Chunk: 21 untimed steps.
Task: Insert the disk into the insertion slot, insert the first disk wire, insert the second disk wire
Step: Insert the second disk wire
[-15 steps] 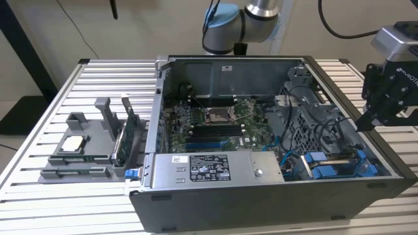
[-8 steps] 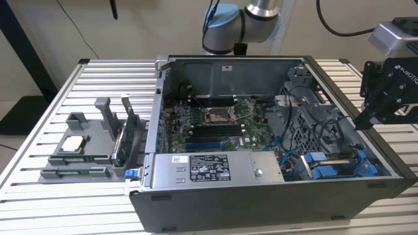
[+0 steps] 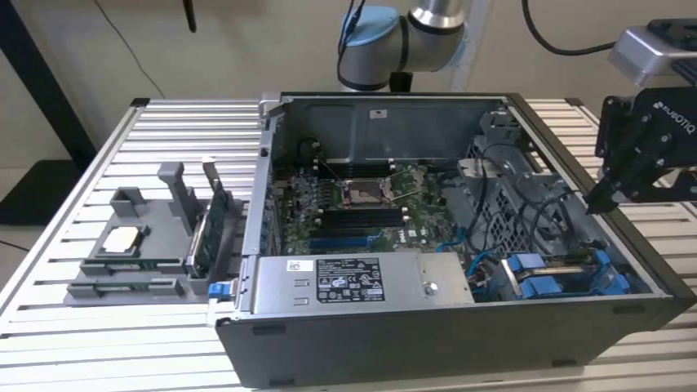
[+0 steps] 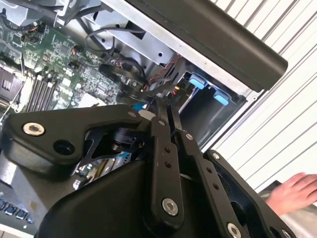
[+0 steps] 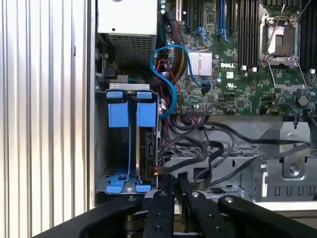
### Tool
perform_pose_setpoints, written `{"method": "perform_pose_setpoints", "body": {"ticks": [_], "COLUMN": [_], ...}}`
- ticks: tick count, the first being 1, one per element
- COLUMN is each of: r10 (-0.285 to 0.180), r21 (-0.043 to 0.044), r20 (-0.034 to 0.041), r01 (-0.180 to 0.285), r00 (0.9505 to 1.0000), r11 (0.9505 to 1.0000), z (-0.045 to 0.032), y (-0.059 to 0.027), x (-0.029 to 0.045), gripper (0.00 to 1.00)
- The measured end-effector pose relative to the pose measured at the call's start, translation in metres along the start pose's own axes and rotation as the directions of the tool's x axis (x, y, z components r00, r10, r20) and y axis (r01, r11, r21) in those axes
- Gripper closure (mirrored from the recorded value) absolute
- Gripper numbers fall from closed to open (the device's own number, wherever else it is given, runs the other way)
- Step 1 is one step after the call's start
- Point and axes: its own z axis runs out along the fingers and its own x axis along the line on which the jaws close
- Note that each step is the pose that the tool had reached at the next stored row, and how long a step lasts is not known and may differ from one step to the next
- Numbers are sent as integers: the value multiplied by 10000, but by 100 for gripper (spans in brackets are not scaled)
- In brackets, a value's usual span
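Note:
The insertion slot [image 5: 128, 148] is a bay of the grey drive cage [image 3: 556, 273] with bright blue tabs [image 5: 115, 114], at the open computer case's near corner on the exterior view's right. In it, under a blue tab [image 5: 146, 114], the disk [image 5: 148, 153] stands edge-on and dark. A blue wire [image 5: 168, 84] and black wires [image 5: 208, 148] loop next to the cage. My black gripper [image 3: 599, 204] hangs over the case's wall on the exterior view's right, just above the cage. Its fingers [image 5: 163, 186] are nearly shut in both wrist views [image 4: 165, 106], most likely on something thin.
A green motherboard [image 3: 370, 200] and a grey power supply [image 3: 360, 278] fill the case. A grey holder with green cards [image 3: 163, 237] stands on the slatted table at the exterior view's left. A person's hand [image 4: 297, 191] rests on the table near the case.

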Motion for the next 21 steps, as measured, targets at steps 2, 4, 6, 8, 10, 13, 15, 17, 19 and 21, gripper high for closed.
{"method": "perform_pose_setpoints", "body": {"ticks": [2, 4, 6, 8, 10, 13, 15, 17, 19, 21], "r10": [6, 11, 16, 21, 24, 22, 19, 18, 20, 23], "r21": [1, 2, 5, 10, 21, 46, 87, 145, 177, 205], "r20": [-2, 0, 0, 0, 1, -1, -17, -84, -193, -303], "r01": [-6, -11, -16, -21, -24, -22, -19, -17, -16, -17], "r00": [10000, 10000, 10000, 10000, 10000, 10000, 10000, 10000, 9998, 9995], "r11": [10000, 10000, 10000, 10000, 10000, 10000, 10000, 9999, 9998, 9998], "z": [-11, -17, -21, -21, -20, -17, -10, 9, 25, 42], "y": [27, 54, 86, 121, 163, 225, 257, 283, 304, 325], "x": [-1, -1, -2, -2, -1, -1, -1, 1, 3, 4], "gripper": [84, 84, 84, 84, 84, 84, 84, 84, 84, 84]}}
